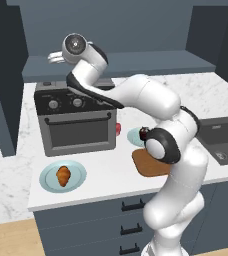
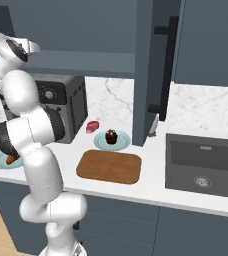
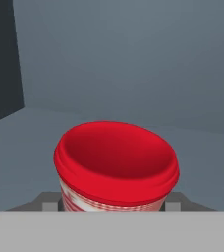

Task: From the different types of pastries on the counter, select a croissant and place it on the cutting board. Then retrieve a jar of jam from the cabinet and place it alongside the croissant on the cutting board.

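Red-lidded jam jar (image 3: 116, 165) sits right between the gripper's (image 3: 116, 202) fingertips, so it's clamped on the jar, up in the cabinet (image 1: 121, 30) recess. Croissant (image 1: 63, 175) is on its blue plate (image 1: 47, 181), cutting board (image 2: 109, 166) bare, cupcake (image 2: 111, 136) beside it.

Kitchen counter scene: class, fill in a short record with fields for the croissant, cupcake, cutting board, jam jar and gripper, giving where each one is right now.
croissant: on a light blue plate, on the counter in front of the toaster oven
cupcake: on a second blue plate, just behind the cutting board
cutting board: bare, near the counter's front edge
jam jar: red lid facing the hand camera, between the gripper's finger tips
gripper: up in the cabinet recess, closed on the jam jar
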